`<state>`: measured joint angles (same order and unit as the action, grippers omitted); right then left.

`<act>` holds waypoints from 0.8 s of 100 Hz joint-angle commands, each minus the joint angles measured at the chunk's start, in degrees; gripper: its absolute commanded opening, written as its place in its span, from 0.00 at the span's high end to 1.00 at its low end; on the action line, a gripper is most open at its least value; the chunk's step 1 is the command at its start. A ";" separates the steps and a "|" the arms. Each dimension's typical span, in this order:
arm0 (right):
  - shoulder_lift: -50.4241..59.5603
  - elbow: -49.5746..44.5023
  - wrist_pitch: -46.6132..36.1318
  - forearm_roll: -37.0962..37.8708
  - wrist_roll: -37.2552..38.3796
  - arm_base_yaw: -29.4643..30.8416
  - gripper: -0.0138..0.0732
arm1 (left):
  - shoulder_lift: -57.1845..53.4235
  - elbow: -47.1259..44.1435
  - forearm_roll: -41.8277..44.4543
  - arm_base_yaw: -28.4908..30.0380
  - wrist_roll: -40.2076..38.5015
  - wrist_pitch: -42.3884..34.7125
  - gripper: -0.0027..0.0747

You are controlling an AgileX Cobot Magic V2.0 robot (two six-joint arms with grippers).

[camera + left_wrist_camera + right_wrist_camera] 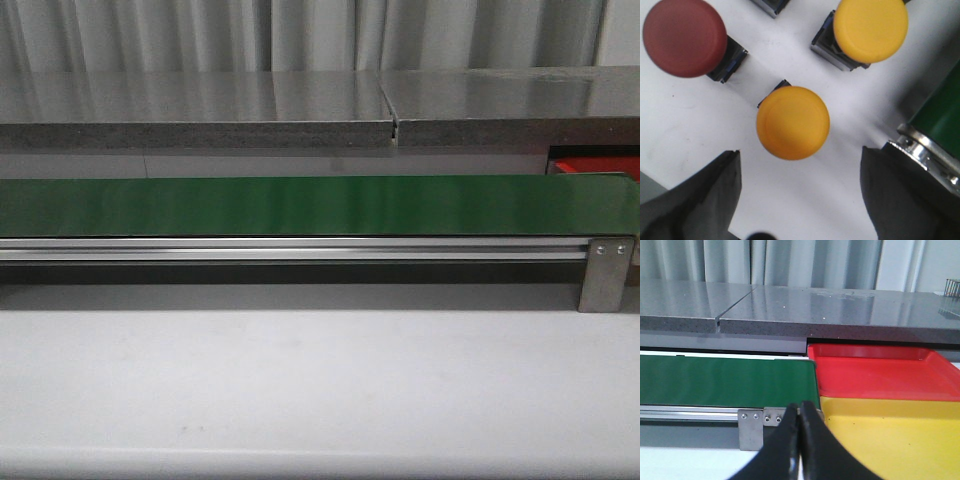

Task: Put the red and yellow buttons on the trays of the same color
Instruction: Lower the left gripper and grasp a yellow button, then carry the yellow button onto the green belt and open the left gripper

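In the left wrist view a yellow button [793,122] lies on the white table just ahead of my open left gripper [800,170], whose fingers [700,200] stand wide apart with nothing between them. A second yellow button [870,29] and a red button [684,37] lie farther off. The right wrist view shows the red tray [880,372] and the yellow tray [890,440] side by side past the belt's end. My right gripper [800,412] is shut and empty, in front of the belt's end bracket. A corner of the red tray [595,165] shows in the front view.
The long green belt [300,205] runs across the front view on an aluminium rail [290,250], with a metal bracket [605,275] at its right end. Its roller end [935,135] sits close beside my left gripper. A grey stone counter [300,110] stands behind.
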<state>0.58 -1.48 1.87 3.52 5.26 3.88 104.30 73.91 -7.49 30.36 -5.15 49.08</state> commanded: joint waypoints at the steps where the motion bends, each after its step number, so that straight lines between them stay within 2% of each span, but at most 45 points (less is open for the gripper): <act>1: 1.05 1.25 -4.21 0.52 -0.05 0.22 0.98 | -0.80 2.87 -0.59 0.12 -0.62 -0.88 0.32; 31: 1.05 1.25 -4.21 0.52 -0.05 0.22 0.98 | 2.82 5.04 -0.47 0.12 -0.62 -1.83 0.34; 60: 1.05 1.25 -4.21 0.52 -0.05 0.22 0.98 | 3.35 5.04 -0.34 0.12 -0.62 -4.40 0.64; 80: 1.05 1.25 -4.21 0.52 -0.05 0.22 0.98 | 3.11 5.04 -0.21 0.12 -0.51 -4.51 0.67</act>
<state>0.58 -1.48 1.87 3.52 5.26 3.88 110.62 77.32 -7.49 30.36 -5.15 45.98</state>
